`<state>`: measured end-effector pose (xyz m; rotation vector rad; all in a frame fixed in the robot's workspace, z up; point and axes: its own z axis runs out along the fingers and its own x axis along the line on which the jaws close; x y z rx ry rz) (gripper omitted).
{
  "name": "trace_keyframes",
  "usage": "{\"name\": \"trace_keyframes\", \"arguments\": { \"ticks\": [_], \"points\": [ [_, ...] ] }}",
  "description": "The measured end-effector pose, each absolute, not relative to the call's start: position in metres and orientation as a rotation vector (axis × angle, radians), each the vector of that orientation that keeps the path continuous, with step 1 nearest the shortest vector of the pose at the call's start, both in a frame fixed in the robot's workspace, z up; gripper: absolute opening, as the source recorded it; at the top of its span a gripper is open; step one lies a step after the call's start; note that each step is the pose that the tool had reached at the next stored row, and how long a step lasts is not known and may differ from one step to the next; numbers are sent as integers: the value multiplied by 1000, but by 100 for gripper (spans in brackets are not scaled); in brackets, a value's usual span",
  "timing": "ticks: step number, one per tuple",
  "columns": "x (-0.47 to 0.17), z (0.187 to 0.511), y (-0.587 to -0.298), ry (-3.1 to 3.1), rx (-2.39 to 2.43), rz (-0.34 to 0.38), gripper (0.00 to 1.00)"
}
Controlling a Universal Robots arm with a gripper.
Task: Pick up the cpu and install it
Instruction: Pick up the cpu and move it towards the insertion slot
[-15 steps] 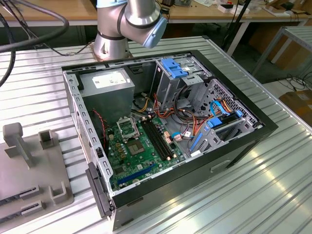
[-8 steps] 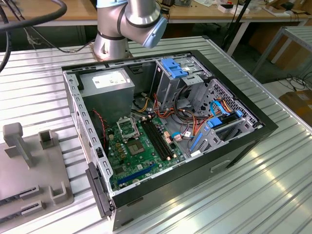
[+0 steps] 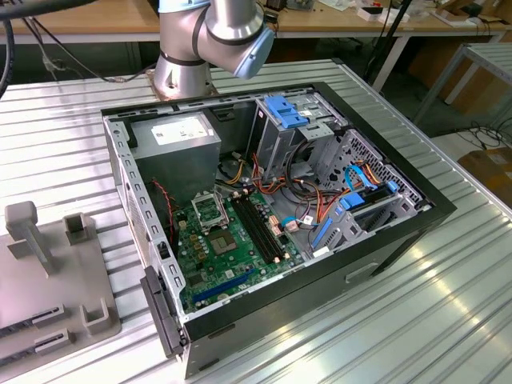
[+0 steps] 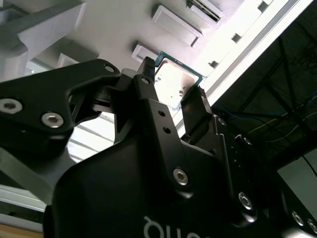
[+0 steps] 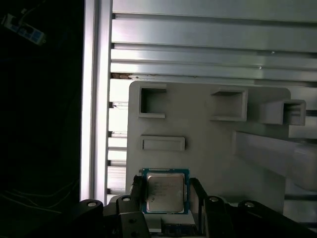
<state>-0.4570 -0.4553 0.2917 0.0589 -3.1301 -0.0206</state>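
The cpu (image 5: pixel 165 192), a small flat square chip with a silver-grey metal top and a green rim, sits between my gripper's (image 5: pixel 166 191) two black fingers. The gripper is shut on the cpu and holds it high over the grey fixture plate (image 5: pixel 208 148). In the second wrist view the cpu (image 4: pixel 174 83) shows its bright top between the fingertips (image 4: pixel 146 69) of the gripper (image 4: pixel 173 84). In the exterior view the open computer case (image 3: pixel 400 232) lies on the table, with the metal-framed socket (image 3: pixel 210 212) on the green board (image 3: pixel 204 268).
The grey fixture plate (image 3: pixel 48 272) with raised blocks and slots lies at the exterior view's left of the case. A grey power-supply box (image 3: pixel 178 138), blue drive brackets (image 3: pixel 284 110) and loose cables (image 3: pixel 308 212) crowd the case. The arm's base (image 3: pixel 188 68) stands behind it on the ribbed metal table (image 3: pixel 416 320).
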Motion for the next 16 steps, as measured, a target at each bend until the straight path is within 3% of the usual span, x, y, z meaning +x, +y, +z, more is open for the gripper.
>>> {"name": "trace_keyframes", "arguments": {
  "ticks": [16],
  "points": [
    [-457,299,-455,-3130,59,-21,47]
  ]
}}
